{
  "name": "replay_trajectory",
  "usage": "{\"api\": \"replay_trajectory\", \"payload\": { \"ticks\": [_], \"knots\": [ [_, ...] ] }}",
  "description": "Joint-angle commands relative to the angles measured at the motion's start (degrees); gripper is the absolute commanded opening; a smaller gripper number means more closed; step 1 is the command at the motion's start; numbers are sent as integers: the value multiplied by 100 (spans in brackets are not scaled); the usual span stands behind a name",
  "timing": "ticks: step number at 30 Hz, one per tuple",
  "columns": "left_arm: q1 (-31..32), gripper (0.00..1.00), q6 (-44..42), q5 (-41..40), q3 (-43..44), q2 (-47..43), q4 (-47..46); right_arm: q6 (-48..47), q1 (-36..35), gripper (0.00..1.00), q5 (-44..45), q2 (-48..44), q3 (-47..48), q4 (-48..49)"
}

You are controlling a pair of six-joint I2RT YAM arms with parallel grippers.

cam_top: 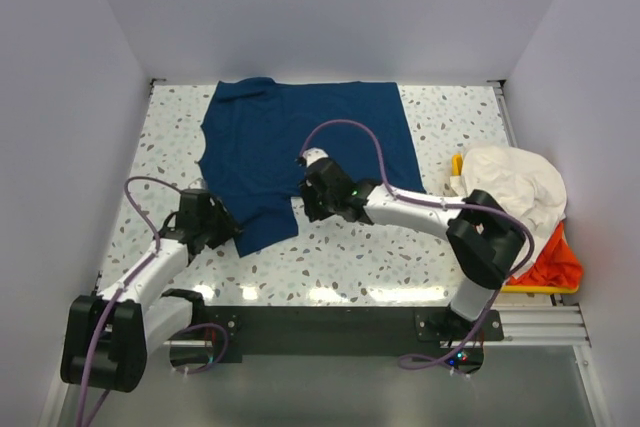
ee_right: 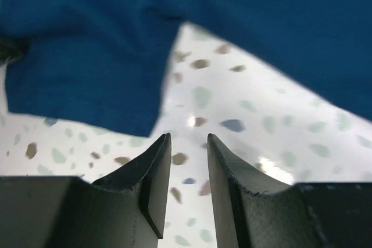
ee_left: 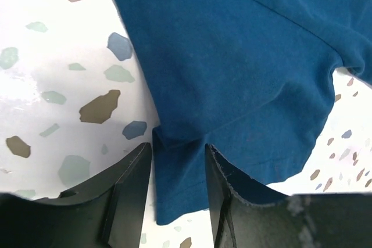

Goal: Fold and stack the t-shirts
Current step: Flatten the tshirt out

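Observation:
The navy blue t-shirt (cam_top: pixel 300 142) lies spread on the speckled table. My left gripper (cam_top: pixel 222 227) is open at the shirt's near-left corner. In the left wrist view that corner (ee_left: pixel 232 74) lies between my left gripper's (ee_left: pixel 177 169) fingers, which are apart and do not pinch it. My right gripper (cam_top: pixel 312 205) is open and empty at the shirt's near edge. In the right wrist view my right gripper (ee_right: pixel 189 143) hovers over bare table with the blue cloth (ee_right: pixel 87 56) just ahead. The cream-white shirt (cam_top: pixel 512 185) and the orange-red shirt (cam_top: pixel 552 263) are heaped at the right.
The yellow bin (cam_top: pixel 457 165) holding the two heaped shirts sits at the table's right edge. White walls close in the table on the left, back and right. A black rail (cam_top: pixel 320 322) with the arm bases runs along the near edge.

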State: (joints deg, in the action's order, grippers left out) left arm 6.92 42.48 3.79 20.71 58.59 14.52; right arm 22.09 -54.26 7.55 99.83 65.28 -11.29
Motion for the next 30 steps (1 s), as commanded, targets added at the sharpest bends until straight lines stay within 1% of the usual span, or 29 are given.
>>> {"api": "replay_trajectory", "payload": {
  "ticks": [1,2,3,4,6,7,9,10,11,12,14,18,22,26,30],
  "knots": [
    [125,46,94,-54,-49,91,-125,463,739,36,141,-508,-5,-462],
    [152,44,94,-11,-84,118,-169,542,881,37,115,-578,-163,-488],
    [169,39,103,7,-93,179,-265,647,1030,37,106,-727,-243,-488],
    [178,36,94,51,-102,205,-318,691,1336,38,89,-798,-400,-497],
    [196,30,111,104,-102,258,-423,770,1593,38,62,-912,-533,-506],
    [196,25,120,130,-102,293,-459,806,1838,38,62,-1000,-586,-523],
    [196,19,120,218,-67,302,-486,841,2059,38,-25,-1080,-753,-541],
    [196,8,112,218,-41,268,-477,859,2286,38,-60,-1141,-797,-541],
    [205,1,111,201,29,241,-433,876,2401,38,-104,-1167,-902,-532],
    [196,0,111,157,125,171,-302,894,2629,38,-166,-1220,-998,-541],
    [205,0,120,113,248,66,-109,920,2832,38,-193,-1282,-1087,-559],
    [187,0,278,-115,574,-312,690,1017,3333,39,-105,-1545,-1324,-655],
    [170,0,524,-221,759,-558,1227,1157,3702,43,-113,-1888,-1710,-673],
    [135,0,718,-318,820,-857,1614,1289,3984,49,-43,-2125,-1966,-752],
    [64,0,780,-362,899,-1103,1974,1342,4195,50,-34,-2249,-2159,-761]
  ]
}}
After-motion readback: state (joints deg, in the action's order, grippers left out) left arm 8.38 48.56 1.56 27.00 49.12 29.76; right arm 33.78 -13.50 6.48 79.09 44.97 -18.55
